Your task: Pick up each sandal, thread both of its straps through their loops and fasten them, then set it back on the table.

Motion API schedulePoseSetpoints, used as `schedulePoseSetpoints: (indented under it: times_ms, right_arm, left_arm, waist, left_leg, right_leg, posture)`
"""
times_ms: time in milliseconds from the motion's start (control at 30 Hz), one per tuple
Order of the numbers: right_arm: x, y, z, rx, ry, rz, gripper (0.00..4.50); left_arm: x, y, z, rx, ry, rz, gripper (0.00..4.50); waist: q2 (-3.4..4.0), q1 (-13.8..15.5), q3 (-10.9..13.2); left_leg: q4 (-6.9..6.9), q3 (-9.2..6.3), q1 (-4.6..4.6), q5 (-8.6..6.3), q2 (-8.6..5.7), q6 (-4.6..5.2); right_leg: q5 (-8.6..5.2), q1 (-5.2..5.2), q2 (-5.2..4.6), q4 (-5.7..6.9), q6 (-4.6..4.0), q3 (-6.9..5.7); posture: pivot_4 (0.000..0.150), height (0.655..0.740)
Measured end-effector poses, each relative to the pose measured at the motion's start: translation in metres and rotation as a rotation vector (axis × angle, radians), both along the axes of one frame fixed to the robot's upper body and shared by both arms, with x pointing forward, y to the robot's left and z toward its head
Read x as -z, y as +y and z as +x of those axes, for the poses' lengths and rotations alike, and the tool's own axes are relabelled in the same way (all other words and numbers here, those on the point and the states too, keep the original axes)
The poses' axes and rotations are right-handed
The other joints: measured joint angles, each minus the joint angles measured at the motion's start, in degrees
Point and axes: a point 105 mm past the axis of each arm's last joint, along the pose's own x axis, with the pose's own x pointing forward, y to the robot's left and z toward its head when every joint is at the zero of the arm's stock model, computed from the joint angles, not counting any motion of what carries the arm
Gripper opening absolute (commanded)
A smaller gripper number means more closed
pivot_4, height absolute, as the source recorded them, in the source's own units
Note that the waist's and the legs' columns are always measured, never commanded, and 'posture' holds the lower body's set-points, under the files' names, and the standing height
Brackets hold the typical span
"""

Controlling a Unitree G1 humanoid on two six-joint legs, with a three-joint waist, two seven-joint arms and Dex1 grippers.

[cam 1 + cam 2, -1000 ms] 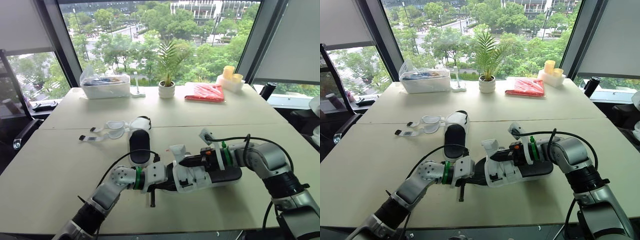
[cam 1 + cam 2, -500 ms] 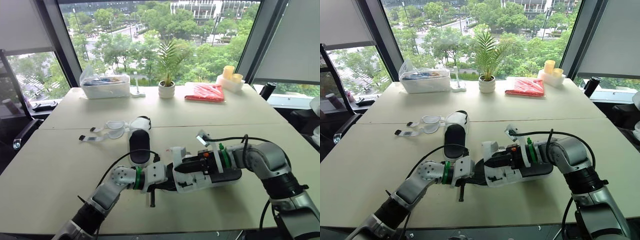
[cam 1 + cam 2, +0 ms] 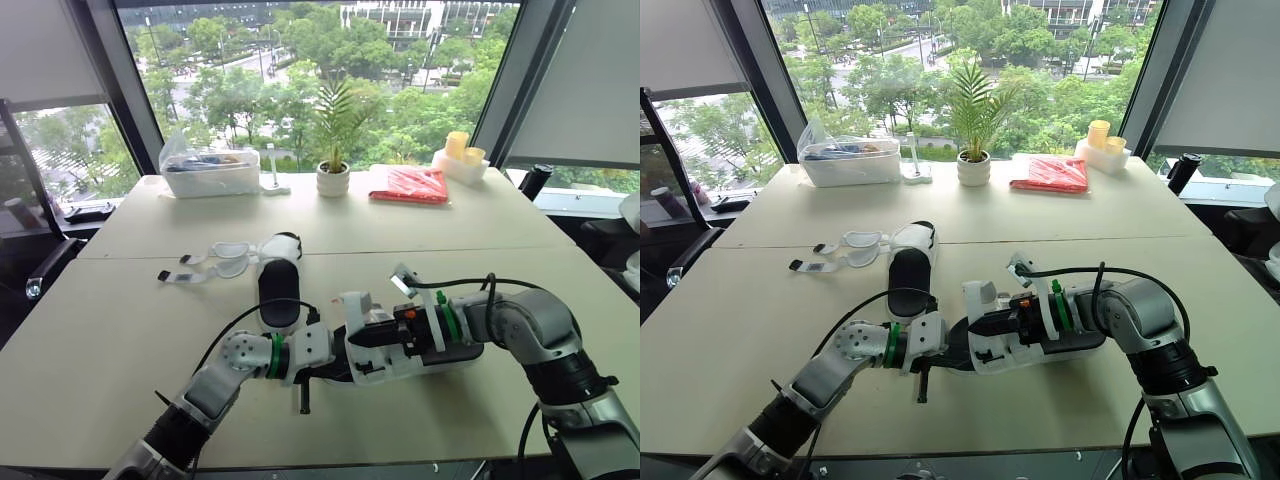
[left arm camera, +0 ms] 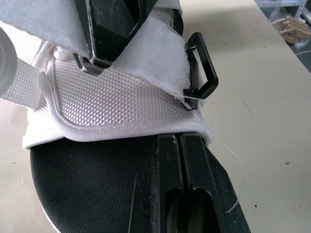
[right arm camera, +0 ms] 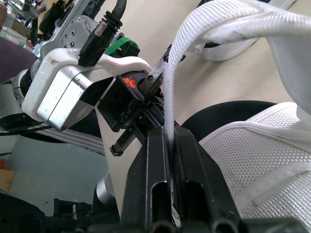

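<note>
A white-strapped sandal with a black footbed [image 3: 440, 355] is held between both grippers near the table's front edge. My left gripper [image 3: 335, 363] is shut on its toe end; the left wrist view shows its fingers [image 4: 192, 194] clamped on the black footbed below the white mesh upper. A black loop [image 4: 204, 73] sticks out beside a white hook-and-loop strap [image 4: 150, 53]. My right gripper [image 3: 364, 339] is shut on a white strap [image 5: 218, 24], which runs up from between its fingers [image 5: 155, 160]. The second sandal [image 3: 278, 288] lies farther back with its straps [image 3: 215, 260] spread open to the left.
Along the far edge stand a clear plastic box [image 3: 210, 172], a potted plant [image 3: 333, 176], a red bag [image 3: 408, 185] and yellow cups on a white holder [image 3: 460, 156]. Cables loop from both wrists over the sandal. A chair [image 3: 40, 272] stands off the left side.
My right gripper has slid a little to the left along the sandal, drawing the strap with it. The left gripper and the far sandal have stayed in place.
</note>
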Motion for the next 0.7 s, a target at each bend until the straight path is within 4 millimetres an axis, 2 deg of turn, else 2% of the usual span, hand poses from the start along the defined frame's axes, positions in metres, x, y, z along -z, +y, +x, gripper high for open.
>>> schedulePoseSetpoints:
  times_ms: [233, 467, 700]
  right_arm:
    - [-0.014, -0.003, 0.001, -0.024, 0.031, -0.001, 0.05]
    - [-0.006, -0.012, -0.001, -0.033, 0.101, -0.027, 0.05]
    - [0.002, -0.012, 0.011, -0.022, -0.012, -0.086, 0.05]
  left_arm:
    - [0.000, -0.001, 0.000, 0.001, 0.001, -0.002, 0.00]
    - [0.000, -0.001, 0.000, 0.001, 0.000, -0.002, 0.00]
    - [0.000, -0.001, 0.000, 0.001, 0.001, -0.002, 0.00]
  waist:
    - [0.00, 0.11, 0.00]
    - [0.00, 0.07, 0.00]
    - [0.00, 0.07, 0.00]
  left_leg:
    - [0.00, 0.00, 0.00, 0.00, 0.00, 0.00]
    - [0.00, 0.00, -0.01, 0.00, 0.00, 0.00]
    - [0.00, 0.00, -0.01, -0.01, 0.00, -0.01]
  right_leg:
    - [-0.01, 0.00, 0.00, -0.02, -0.01, 0.00]
    - [-0.01, 0.00, -0.01, -0.03, -0.02, 0.00]
    - [0.00, 0.00, -0.01, -0.03, 0.00, -0.01]
  posture:
    - [0.150, 0.7400]
    - [0.150, 0.7400]
    - [0.150, 0.7400]
